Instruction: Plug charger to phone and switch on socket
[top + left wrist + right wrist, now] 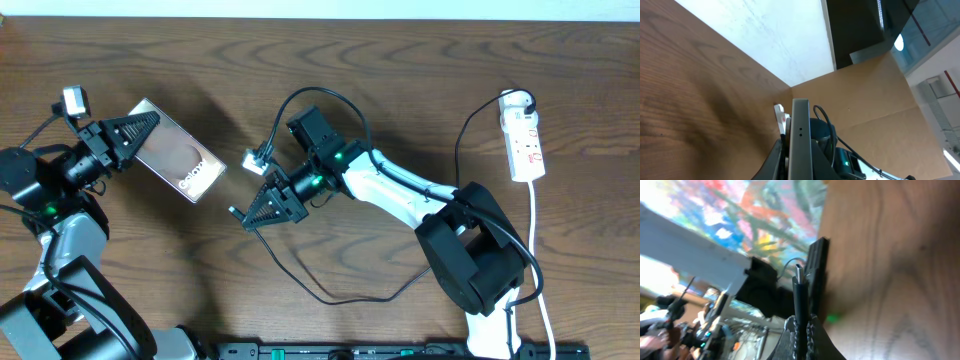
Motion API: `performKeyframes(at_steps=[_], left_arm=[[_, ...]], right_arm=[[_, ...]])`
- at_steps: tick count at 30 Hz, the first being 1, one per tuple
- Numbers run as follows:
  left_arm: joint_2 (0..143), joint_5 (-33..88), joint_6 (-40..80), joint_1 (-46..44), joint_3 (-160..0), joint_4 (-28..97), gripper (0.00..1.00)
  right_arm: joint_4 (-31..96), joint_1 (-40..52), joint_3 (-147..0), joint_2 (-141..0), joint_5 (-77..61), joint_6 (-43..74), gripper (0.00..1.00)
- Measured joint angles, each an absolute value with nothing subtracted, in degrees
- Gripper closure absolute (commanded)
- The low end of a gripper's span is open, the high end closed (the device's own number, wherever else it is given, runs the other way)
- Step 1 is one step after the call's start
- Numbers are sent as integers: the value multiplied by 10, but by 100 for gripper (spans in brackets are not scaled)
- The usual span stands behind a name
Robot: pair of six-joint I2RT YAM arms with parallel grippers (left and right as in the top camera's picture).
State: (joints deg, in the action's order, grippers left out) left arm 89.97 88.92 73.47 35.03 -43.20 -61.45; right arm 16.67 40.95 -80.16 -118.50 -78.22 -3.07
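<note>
The left pincer is pressed onto one short end of the phone. The phone juts out ahead of its fingertips with the lettered face turned up. In the left wrist view the slab shows edge-on between the fingers. Its free end is held clear of the table.

The right pincer pinches the charger just behind its plug tip. The tip pokes out a little past the fingertips and points toward the phone's free end, near it but not yet touching. The rest of the black cable trails behind this pincer in a slack loop over the table and runs on to the socket. The socket lies well apart, back beyond the right arm's base.

The phone is likely stiff, smooth and somewhat slippery, so a firm hold across its end, well away from the port, suits it. The cable is light and limp. A hold close behind the tip, as now, should keep the tip from bending aside on contact. The tip is small and probably needs careful squaring to the port rather than force. The socket looks light and may slide when a switch is pressed, so the push should go straight down.
</note>
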Motion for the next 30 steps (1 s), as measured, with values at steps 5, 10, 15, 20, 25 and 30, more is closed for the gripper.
performKeyframes(at_steps=[5,10,15,20,25,30], left_arm=[[900,893,735,350,-432,-614,93],[900,896,735,350,-432,-615,92],[900,897,735,350,-432,-615,93],[900,897,729,350,-432,-614,92],[900,897,717,349,-429,-615,93],[900,897,706,336,-427,-615,92]], right_arm=[[131,409,-801,-1185,-746,0,99],[100,409,-801,-1185,-731,10,99],[78,409,-801,-1185,-736,11,99],[69,409,-801,-1185,-748,12,99],[56,409,-801,-1185,-761,19,99],[38,409,-801,-1185,-762,26,99]])
